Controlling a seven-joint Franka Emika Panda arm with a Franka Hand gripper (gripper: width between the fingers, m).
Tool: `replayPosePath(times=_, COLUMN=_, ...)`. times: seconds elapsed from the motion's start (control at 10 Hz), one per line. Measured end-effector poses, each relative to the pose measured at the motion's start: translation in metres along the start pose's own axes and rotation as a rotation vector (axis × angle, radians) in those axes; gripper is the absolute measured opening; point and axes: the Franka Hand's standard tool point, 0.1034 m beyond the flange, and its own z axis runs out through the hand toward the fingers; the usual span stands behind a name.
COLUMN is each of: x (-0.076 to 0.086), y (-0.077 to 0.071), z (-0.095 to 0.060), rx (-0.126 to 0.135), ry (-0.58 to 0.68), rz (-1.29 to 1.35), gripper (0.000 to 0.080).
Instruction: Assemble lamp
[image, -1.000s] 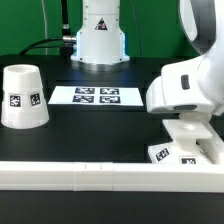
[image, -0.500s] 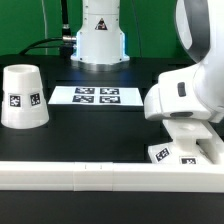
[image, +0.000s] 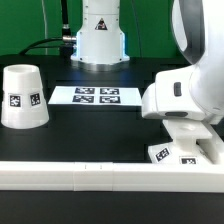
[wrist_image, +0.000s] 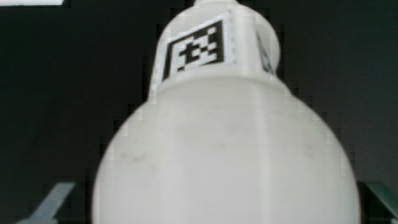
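The white bulb (wrist_image: 222, 140) fills the wrist view, round head towards the camera and a black-and-white tag on its neck. My gripper (wrist_image: 210, 208) is shut on the bulb; only grey finger edges (wrist_image: 50, 205) show beside its head. In the exterior view the arm's white hand (image: 185, 95) hangs at the exterior view's right, over the flat square base (image: 190, 152), and hides the bulb and the fingers. The tapered shade (image: 22, 97) stands wide end down at the exterior view's left, apart from the hand.
The marker board (image: 97, 96) lies flat in the middle of the black table. The arm's own pedestal (image: 98, 40) stands behind it. A white rail (image: 90, 178) runs along the table's front edge.
The arm's hand has shifted slightly towards the exterior view's left above the base. The shade and the marker board have not moved.
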Motion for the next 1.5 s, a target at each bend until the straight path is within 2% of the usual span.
replayPosePath(times=0.3, x=0.000, y=0.000, z=-0.001, rx=-0.002, ry=0.002, rz=-0.013, gripper=0.0574)
replayPosePath(times=0.4, x=-0.003, y=0.003, z=-0.008, rx=-0.005, ry=0.005, rz=-0.050, gripper=0.0574)
replayPosePath(times=0.6, x=-0.025, y=0.009, z=-0.040, rx=-0.009, ry=-0.005, rz=-0.132, gripper=0.0574)
replayPosePath(times=0.9, x=-0.043, y=0.019, z=-0.096, rx=0.010, ry=0.046, rz=-0.237, gripper=0.0576)
replayPosePath(times=1.1, x=-0.031, y=0.016, z=-0.097, rx=0.016, ry=0.111, rz=-0.234, gripper=0.0576)
replayPosePath(times=1.3, x=-0.023, y=0.015, z=-0.109, rx=0.022, ry=0.281, rz=-0.226, gripper=0.0576)
replayPosePath(times=1.5, x=-0.019, y=0.026, z=-0.114, rx=0.022, ry=0.388, rz=-0.267, gripper=0.0576)
